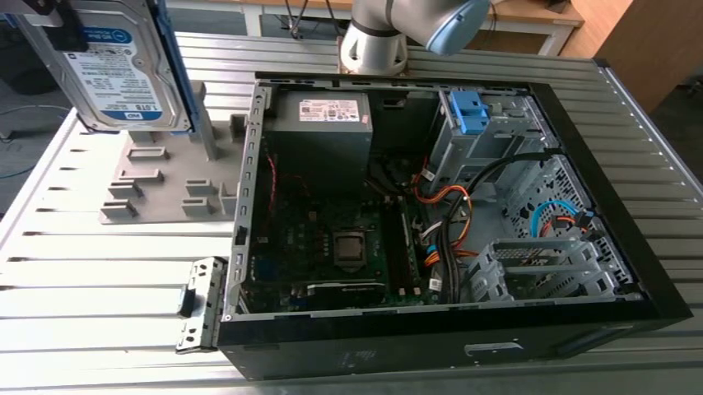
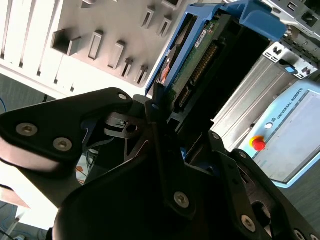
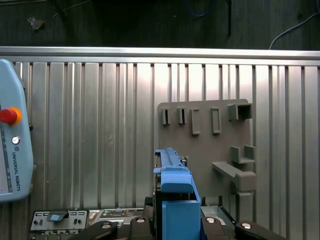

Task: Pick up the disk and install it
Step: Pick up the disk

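Black pincer (image 2: 182, 120) of a robot arm (image 1: 379, 41) gripped the disk (image 1: 115, 66) on edge, its fingers (image 2: 156, 107) closed against the drive's blue bracket (image 3: 176, 200), as seen in both wrist views. In the exterior view the disk hung upright, label toward the camera, at ten o'clock from the open computer case (image 1: 439, 350), over a grey holder plate (image 1: 165, 177) on the slatted metal table (image 1: 99, 271). Inside the case, a grey power-supply box (image 1: 321, 123) sat between ten and eleven o'clock and a blue latch piece (image 1: 468, 111) at one o'clock.
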Controlling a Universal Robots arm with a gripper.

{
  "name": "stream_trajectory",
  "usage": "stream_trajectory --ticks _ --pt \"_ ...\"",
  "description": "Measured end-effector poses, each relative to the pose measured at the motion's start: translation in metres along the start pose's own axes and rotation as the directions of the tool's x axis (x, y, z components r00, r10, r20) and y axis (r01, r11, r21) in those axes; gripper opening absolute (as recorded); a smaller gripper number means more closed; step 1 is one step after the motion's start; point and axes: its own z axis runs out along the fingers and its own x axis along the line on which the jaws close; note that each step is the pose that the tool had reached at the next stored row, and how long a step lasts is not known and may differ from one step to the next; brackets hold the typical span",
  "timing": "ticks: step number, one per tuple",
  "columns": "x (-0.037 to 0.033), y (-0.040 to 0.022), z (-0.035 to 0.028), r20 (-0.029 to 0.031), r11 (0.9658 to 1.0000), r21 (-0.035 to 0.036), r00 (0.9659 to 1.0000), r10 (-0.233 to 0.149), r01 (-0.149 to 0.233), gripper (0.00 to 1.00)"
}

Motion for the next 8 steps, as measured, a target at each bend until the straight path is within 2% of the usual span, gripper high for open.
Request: stream_trajectory --ticks 8 --pt "0.0 -0.0017 0.0 0.0 1.0 0.0 1.0 0.0 0.0 0.36"
